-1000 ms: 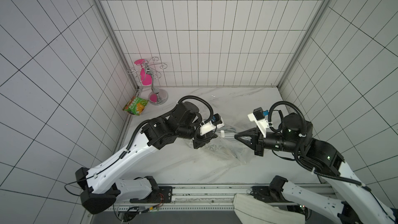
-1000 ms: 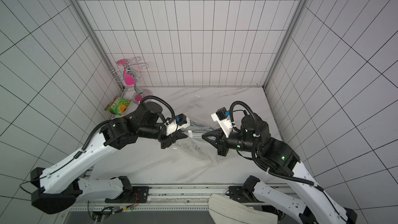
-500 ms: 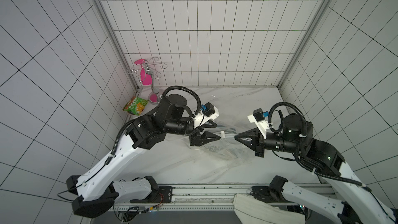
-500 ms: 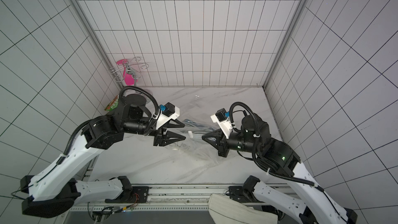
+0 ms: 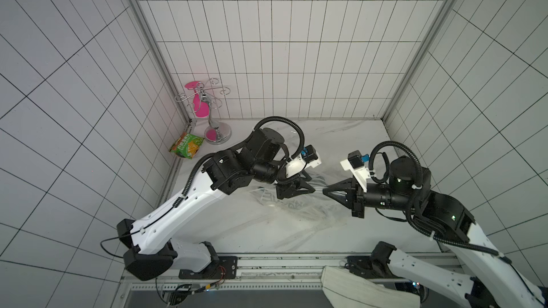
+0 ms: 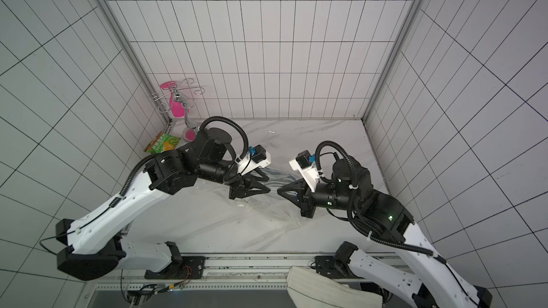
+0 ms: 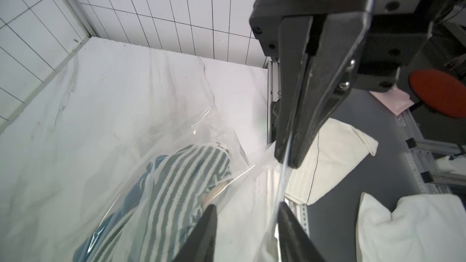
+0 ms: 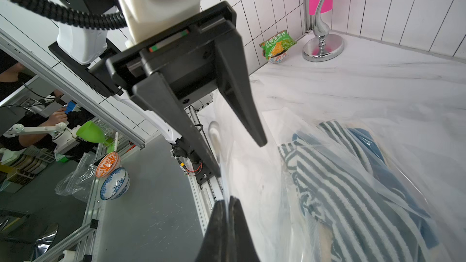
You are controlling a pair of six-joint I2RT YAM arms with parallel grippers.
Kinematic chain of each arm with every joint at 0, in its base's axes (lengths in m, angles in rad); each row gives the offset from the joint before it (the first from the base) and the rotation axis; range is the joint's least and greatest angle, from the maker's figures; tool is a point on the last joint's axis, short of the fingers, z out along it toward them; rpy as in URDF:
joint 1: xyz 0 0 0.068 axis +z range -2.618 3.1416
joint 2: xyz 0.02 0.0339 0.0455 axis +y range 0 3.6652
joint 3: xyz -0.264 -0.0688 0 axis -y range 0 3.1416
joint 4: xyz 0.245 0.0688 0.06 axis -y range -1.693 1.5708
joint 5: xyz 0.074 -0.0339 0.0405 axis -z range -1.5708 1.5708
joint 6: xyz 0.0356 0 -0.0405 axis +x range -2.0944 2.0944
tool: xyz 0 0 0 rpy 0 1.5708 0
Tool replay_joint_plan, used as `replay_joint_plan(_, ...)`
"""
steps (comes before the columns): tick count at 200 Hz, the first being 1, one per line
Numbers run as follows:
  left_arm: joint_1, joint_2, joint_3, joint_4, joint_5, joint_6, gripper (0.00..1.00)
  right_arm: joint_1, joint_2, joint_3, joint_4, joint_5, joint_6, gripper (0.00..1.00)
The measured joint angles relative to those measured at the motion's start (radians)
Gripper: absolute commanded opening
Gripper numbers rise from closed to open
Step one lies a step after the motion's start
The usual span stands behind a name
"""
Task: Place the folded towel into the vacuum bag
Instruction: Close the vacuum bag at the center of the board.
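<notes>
Looking down on the white marble surface [image 5: 237,232], we find the vacuum bag [image 5: 299,210] lying about its middle, a crinkly, glossy sheet of clear plastic whose folds catch the light. Its rim is lifted off the surface and drawn into a thin, taut line between the two arms. The right gripper [image 7: 285,163] has its two black wedge-shaped fingers pressed together on that rim, the film pinched flat between their tips. The left gripper [image 7: 247,205] faces it with its pointed black fingers spread apart; the stretched rim runs just beside one of them, and we cannot tell whether it touches. Through the plastic both wrist views show us the striped towel [image 8: 353,187], soft terry in teal and white bands, folded inside the bag, with a plain blue fold at one side. At the far left corner of the surface a green snack packet [image 5: 186,145] leans against the tiled wall, just beside a chrome stand [image 5: 222,139] with a round base, a curved stem, wire hooks and a pink piece on it. Past the near edge, beyond the metal rail, a ribbed cream cloth [image 5: 361,291] lies.
</notes>
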Motion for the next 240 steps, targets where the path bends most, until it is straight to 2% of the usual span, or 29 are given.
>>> replay_joint_plan(30, -0.008, -0.004, 0.0, -0.008, 0.002, 0.012, 0.11, 0.0, -0.008, -0.001, 0.0, 0.001, 0.0, 0.0)
replay_joint_plan(71, -0.011, -0.031, -0.04, 0.02, 0.024, 0.048, 0.0, 0.0, -0.024, -0.011, 0.002, 0.01, 0.0, 0.0)
replay_joint_plan(156, -0.018, -0.081, -0.181, 0.138, 0.088, 0.122, 0.0, 0.003, -0.095, -0.075, 0.0, 0.045, 0.025, 0.0)
replay_joint_plan(240, -0.031, -0.143, -0.267, 0.157, 0.022, 0.166, 0.0, -0.01, -0.113, -0.076, -0.026, 0.048, 0.04, 0.0)
